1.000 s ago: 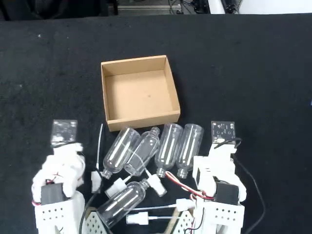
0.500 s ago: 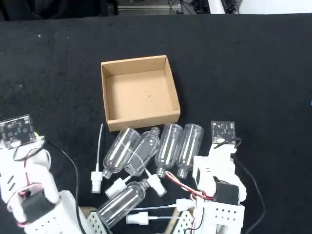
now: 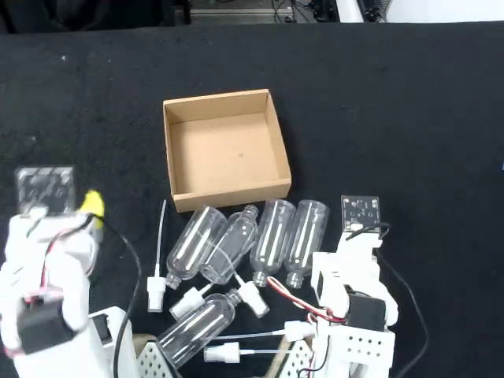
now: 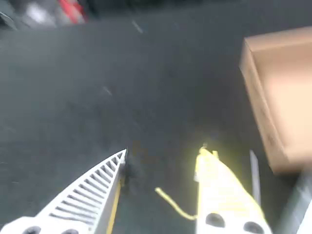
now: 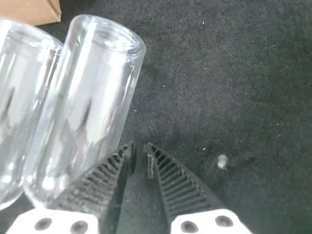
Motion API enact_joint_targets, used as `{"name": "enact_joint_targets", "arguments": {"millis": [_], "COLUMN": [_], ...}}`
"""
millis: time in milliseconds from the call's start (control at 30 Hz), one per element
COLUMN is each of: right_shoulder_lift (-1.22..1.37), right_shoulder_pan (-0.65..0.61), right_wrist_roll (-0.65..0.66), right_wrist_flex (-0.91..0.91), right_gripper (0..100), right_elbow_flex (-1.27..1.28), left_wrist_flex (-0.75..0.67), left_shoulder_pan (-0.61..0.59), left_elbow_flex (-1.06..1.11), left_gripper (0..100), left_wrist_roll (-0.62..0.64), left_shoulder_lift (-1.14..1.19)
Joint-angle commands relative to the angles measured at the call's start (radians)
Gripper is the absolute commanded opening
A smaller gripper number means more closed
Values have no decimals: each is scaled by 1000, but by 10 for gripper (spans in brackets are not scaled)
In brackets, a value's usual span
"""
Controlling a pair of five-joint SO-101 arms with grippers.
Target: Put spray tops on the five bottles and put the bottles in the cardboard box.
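Left fingers [image 4: 162,152] half open and empty above the black table [image 3: 394,118], the cardboard box [image 4: 282,97] well apart; right fingers [image 5: 139,146], almost closed on nothing, sit just beside a lying bottle [image 5: 83,107].

Left arm [image 3: 47,252] swung outward to the left, away from the bottles [image 3: 236,240], then its end effector [image 4: 162,152] advanced forward

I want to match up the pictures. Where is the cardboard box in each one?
High view: the cardboard box sits mid-table, just beyond the lying bottles.
Left wrist view: beyond the left gripper, to one side, cut off by the frame.
Right wrist view: just its corner, beside the base of one bottle.
Shared landmark: the black table under everything.
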Motion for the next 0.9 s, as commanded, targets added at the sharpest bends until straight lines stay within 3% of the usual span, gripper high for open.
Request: {"name": "enact_joint_targets", "arguments": {"millis": [0,67,167,300,533,733,867], "right_shoulder_lift": [-94,-94,-94,-94,-94,-94,-94], "right_shoulder_pan": [-8,-8,-8,-8,-8,-8,-8], "right_wrist_roll": [8,8,8,8,8,8,6], "right_wrist_flex": [11,11,11,11,11,11,11], "right_gripper": [11,11,11,11,11,11,11], "right_elbow_flex": [-5,-5,-5,-5,-5,-5,-5], "left_wrist_flex": [195,279,351,339,184,78,77], "left_shoulder_pan": [156,240,381,513,532,533,533], "left_elbow_flex": [-226,-294,-366,-381,-288,-242,-242], "left_gripper": [322,355,327,290,286,290,290], "left_wrist_roll": [-52,-51,-48,-48,-46,127,163], "left_shoulder_lift": [316,430,583,733,895,939,939]}}
